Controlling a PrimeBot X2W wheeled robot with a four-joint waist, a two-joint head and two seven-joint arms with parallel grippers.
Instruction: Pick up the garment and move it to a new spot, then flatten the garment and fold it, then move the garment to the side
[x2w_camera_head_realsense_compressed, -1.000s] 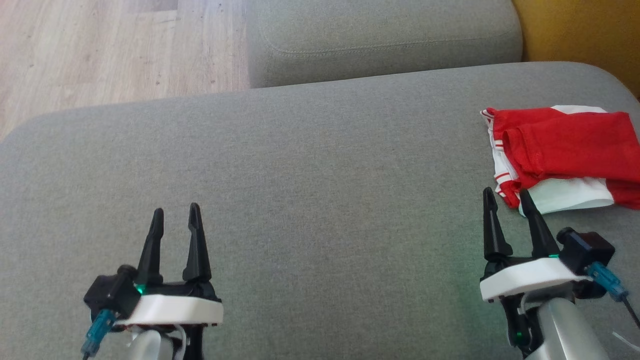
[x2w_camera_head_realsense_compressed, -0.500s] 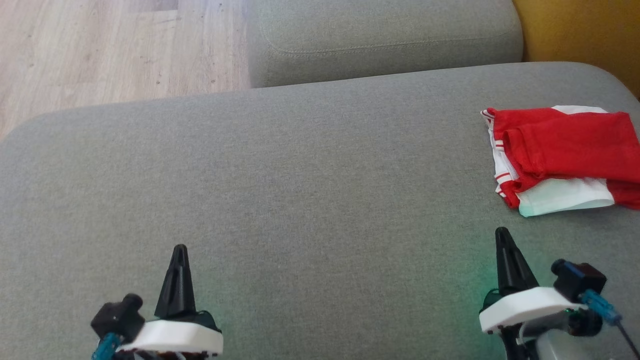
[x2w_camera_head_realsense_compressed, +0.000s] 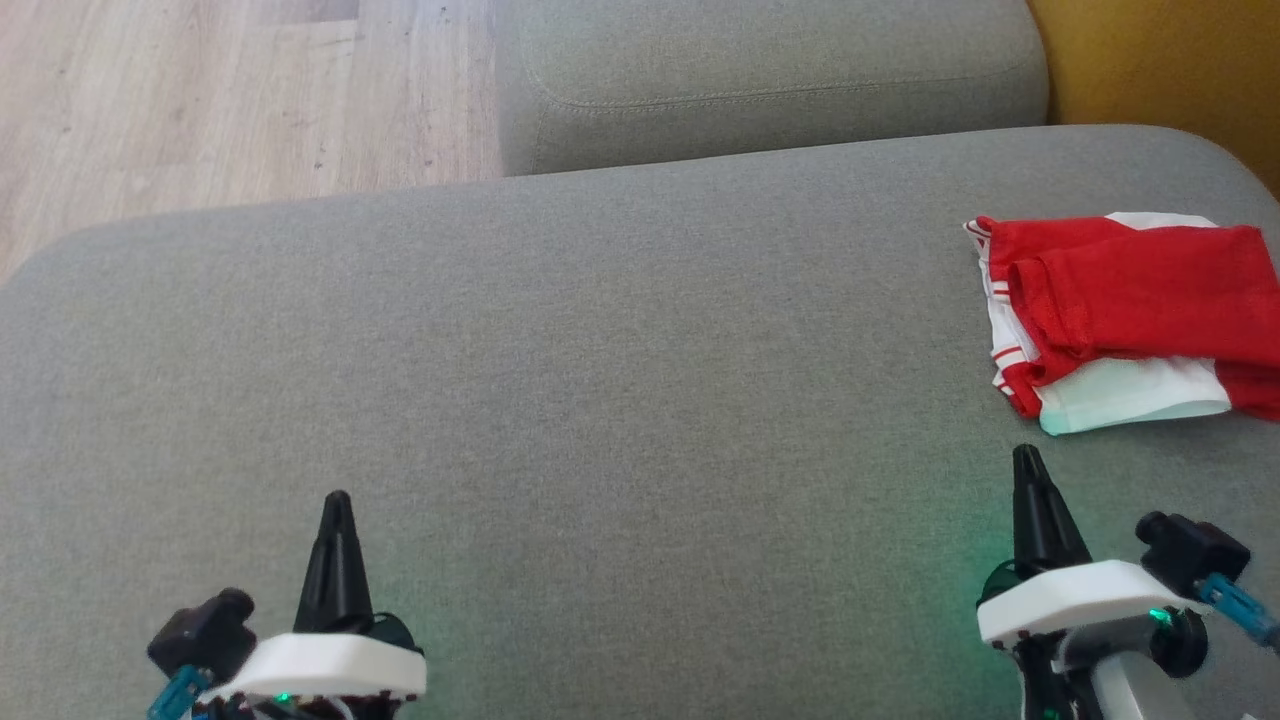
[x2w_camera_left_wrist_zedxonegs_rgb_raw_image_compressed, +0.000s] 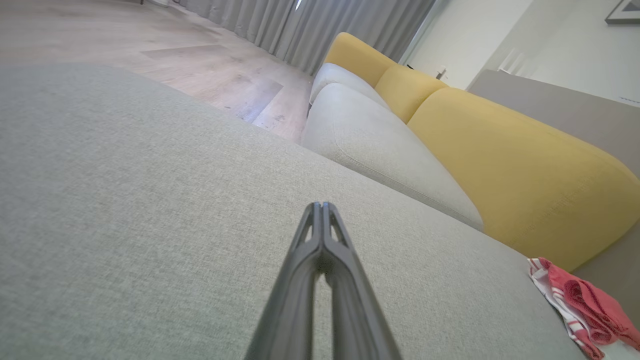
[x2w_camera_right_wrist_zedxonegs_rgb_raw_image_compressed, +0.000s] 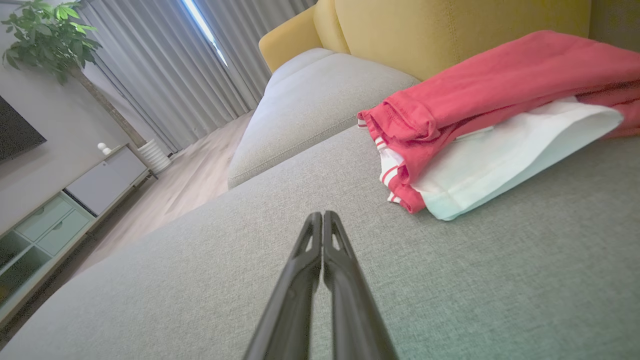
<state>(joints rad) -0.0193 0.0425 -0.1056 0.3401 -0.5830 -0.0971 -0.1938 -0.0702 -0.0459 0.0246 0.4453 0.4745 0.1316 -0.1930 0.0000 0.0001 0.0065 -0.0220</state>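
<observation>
So: both pincers are clamped shut on nothing, and the folded garment (x2w_camera_head_realsense_compressed: 1120, 300) lies just past the right one.

Head view: the left pincer (x2w_camera_head_realsense_compressed: 337, 500) has its two dark fingers pressed into a single spike, gripping nothing, over the grey sofa seat (x2w_camera_head_realsense_compressed: 600, 350). The right pincer (x2w_camera_head_realsense_compressed: 1028, 455) is likewise closed and empty; the red-and-white garment rests on the seat just ahead of its tip and slightly to its right, not touching it.
Left wrist view: the left pincer (x2w_camera_left_wrist_zedxonegs_rgb_raw_image_compressed: 320, 206) shows its fingertips meeting, with seat fabric ahead. The garment (x2w_camera_left_wrist_zedxonegs_rgb_raw_image_compressed: 585, 305) lies well off to its right, below the yellow backrest (x2w_camera_left_wrist_zedxonegs_rgb_raw_image_compressed: 525, 175).
Right wrist view: the right pincer (x2w_camera_right_wrist_zedxonegs_rgb_raw_image_compressed: 320, 215) has its tips together with nothing between them. The garment (x2w_camera_right_wrist_zedxonegs_rgb_raw_image_compressed: 475, 110) sits near, ahead and to the right, its red layer over white. Whether either tip touches the seat cannot be told.
</observation>
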